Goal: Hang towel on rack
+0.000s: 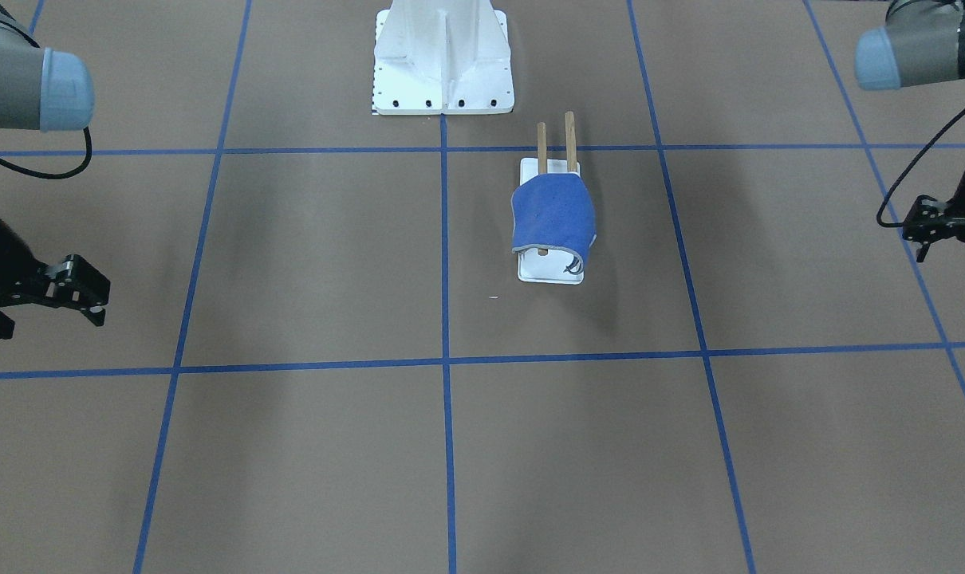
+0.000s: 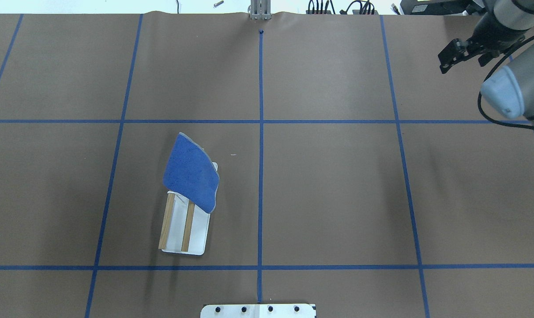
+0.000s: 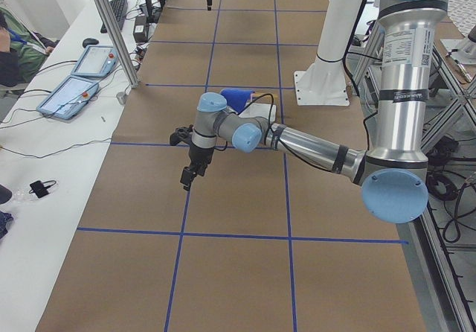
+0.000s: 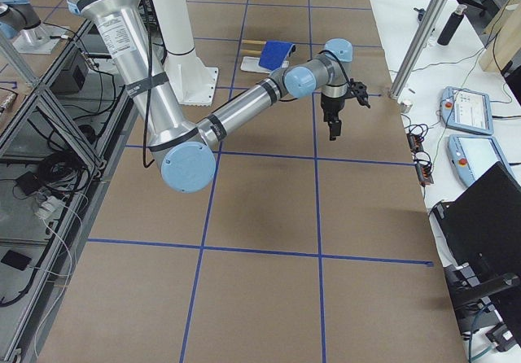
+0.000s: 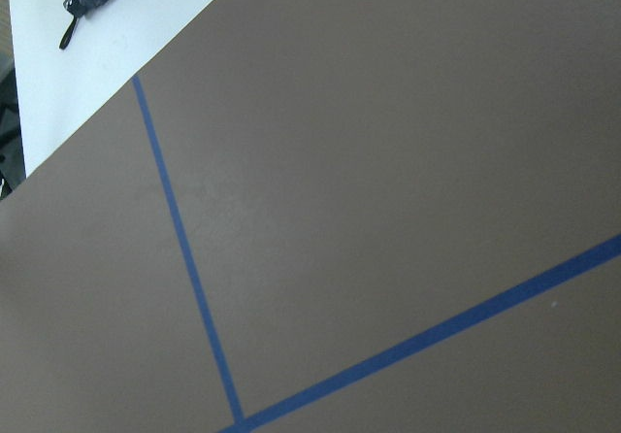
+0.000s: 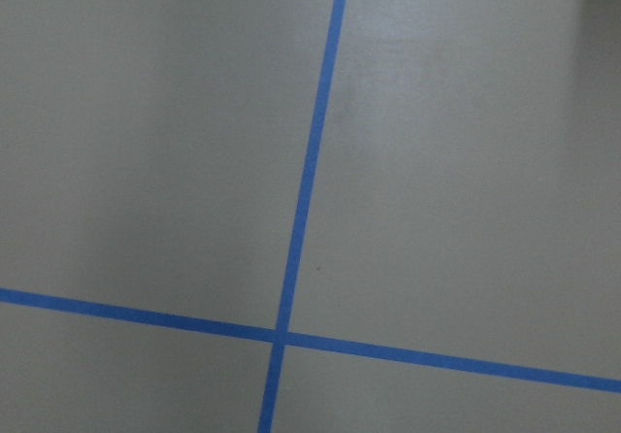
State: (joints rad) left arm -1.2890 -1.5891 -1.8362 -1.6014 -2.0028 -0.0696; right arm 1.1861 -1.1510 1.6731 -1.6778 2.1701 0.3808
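Note:
The blue towel (image 1: 553,215) lies draped over the near ends of the rack's two brown rods (image 1: 569,139), above the rack's white base plate (image 1: 548,275). In the overhead view the towel (image 2: 191,174) covers the far half of the rods (image 2: 166,221) and hangs past the plate (image 2: 198,234). My left gripper (image 1: 911,239) hovers far out at the table's side, open and empty. My right gripper (image 1: 104,307) is at the opposite side, open and empty; it also shows in the overhead view (image 2: 445,55). Both are well away from the rack.
The large white bolted pedestal (image 1: 443,64) stands behind the rack at the robot's base. Blue tape lines (image 1: 444,363) grid the brown table. Side desks hold tablets (image 3: 71,94) and cables beyond the table's edges.

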